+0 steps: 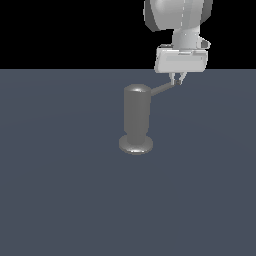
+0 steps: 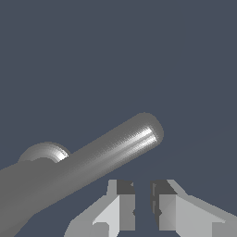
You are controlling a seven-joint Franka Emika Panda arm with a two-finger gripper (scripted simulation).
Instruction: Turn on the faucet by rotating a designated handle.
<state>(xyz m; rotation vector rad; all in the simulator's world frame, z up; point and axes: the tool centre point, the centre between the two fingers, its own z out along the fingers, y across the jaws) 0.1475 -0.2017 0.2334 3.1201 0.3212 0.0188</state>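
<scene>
Hanging above the handle's [image 1: 163, 89] tip, the gripper [image 1: 178, 79] points down in the exterior view, fingers nearly together, a narrow gap between them. The wrist view alone shows that gap: the two fingertips [image 2: 126, 203] flank empty space, with the rod beside them and not between them; contact cannot be told. Beyond, the faucet [image 1: 136, 120] stands upright on the grey floor [image 1: 60, 190], its handle projecting toward the exterior view's right.
</scene>
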